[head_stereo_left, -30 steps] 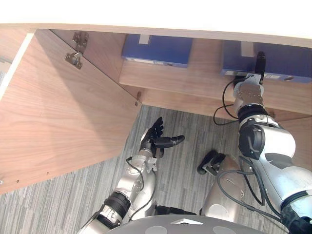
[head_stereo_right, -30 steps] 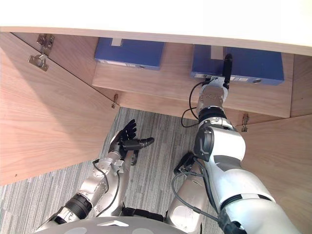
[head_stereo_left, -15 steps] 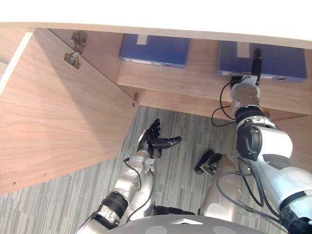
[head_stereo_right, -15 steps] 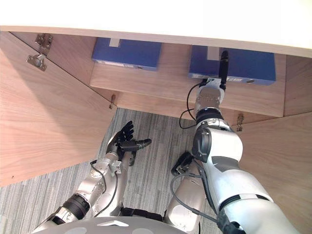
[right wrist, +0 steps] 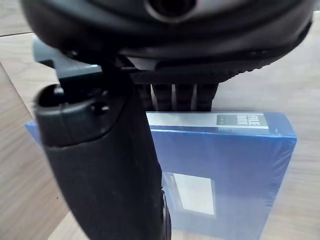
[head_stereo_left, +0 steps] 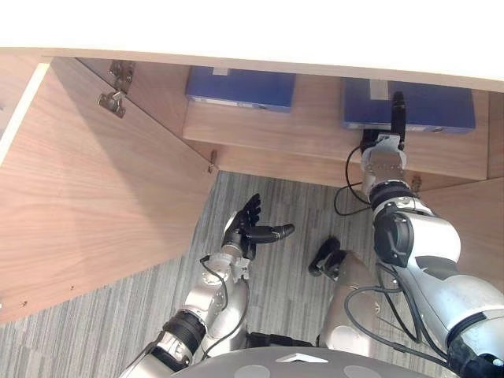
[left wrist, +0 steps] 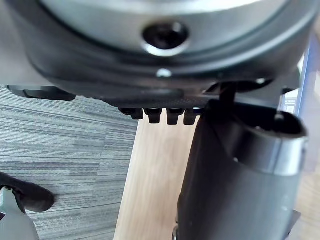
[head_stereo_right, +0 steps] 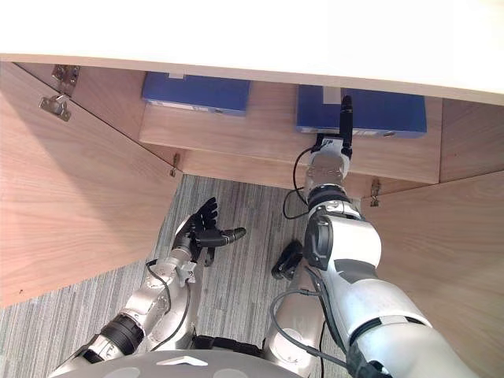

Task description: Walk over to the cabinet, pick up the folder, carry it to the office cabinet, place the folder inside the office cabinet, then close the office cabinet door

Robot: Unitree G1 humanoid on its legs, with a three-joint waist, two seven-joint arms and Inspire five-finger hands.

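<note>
Deep on the shelf (head_stereo_left: pixel 260 130) of the office cabinet lies the blue folder (head_stereo_left: pixel 441 106), flat on the wood at the right-hand end. My right hand (head_stereo_right: pixel 344 124) reaches in to its near edge and lies partly over it. Whether that hand grips the folder or merely rests against it I cannot tell; the wrist view is too close and foreshortened to settle it. A second blue folder (head_stereo_left: pixel 240 85) lies well apart, towards the shelf's left end.

I judge that I am at the placing step, with the folder set down inside. The next move calls for drawing my right arm straight back out without dragging the folder along. After that comes the closing: the left door (head_stereo_left: pixel 94 189) and the right door (head_stereo_right: pixel 449 252) both stand wide open.

My left hand (head_stereo_left: pixel 250 228) hangs spread and empty, thumb out, over the grey striped carpet (head_stereo_left: pixel 299 213). It is near the left door's edge, so it seems handy for swinging that door shut.
</note>
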